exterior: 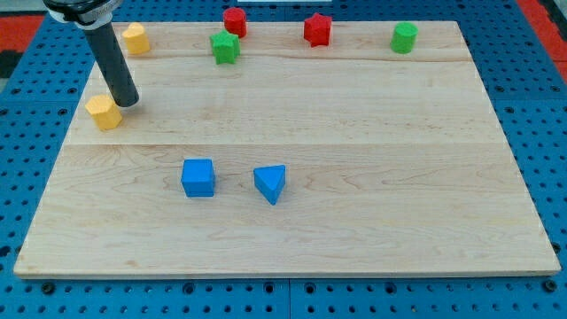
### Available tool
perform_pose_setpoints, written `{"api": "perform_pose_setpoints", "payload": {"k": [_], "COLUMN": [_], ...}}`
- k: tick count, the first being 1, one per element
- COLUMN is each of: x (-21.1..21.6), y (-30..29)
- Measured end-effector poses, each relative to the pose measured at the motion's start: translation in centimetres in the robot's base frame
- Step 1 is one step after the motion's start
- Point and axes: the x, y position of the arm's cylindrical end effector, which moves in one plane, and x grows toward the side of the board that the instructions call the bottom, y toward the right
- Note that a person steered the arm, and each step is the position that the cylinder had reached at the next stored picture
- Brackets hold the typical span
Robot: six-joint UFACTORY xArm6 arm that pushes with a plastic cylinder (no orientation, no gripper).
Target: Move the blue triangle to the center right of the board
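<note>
The blue triangle (pixel 270 183) lies on the wooden board (pixel 354 115), below the middle and a little left of centre. A blue cube (pixel 198 177) sits just to its left. My tip (pixel 127 102) is at the board's left side, far up and left of the blue triangle. It stands right next to a yellow block (pixel 104 112), on that block's upper right; I cannot tell if they touch.
Along the view's top edge of the board stand a second yellow block (pixel 135 39), a green star-like block (pixel 225 47), a red cylinder (pixel 235 21), a red star-like block (pixel 317 29) and a green cylinder (pixel 405 37). A blue pegboard table (pixel 540 97) surrounds the board.
</note>
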Motion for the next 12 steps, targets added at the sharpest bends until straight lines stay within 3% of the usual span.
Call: {"api": "perform_pose_setpoints", "payload": {"k": [2, 3, 5, 9, 12], "x": [0.0, 0.2, 6.8, 12.6, 14.2], "y": [2.4, 7.3, 10.8, 15.5, 21.4]}}
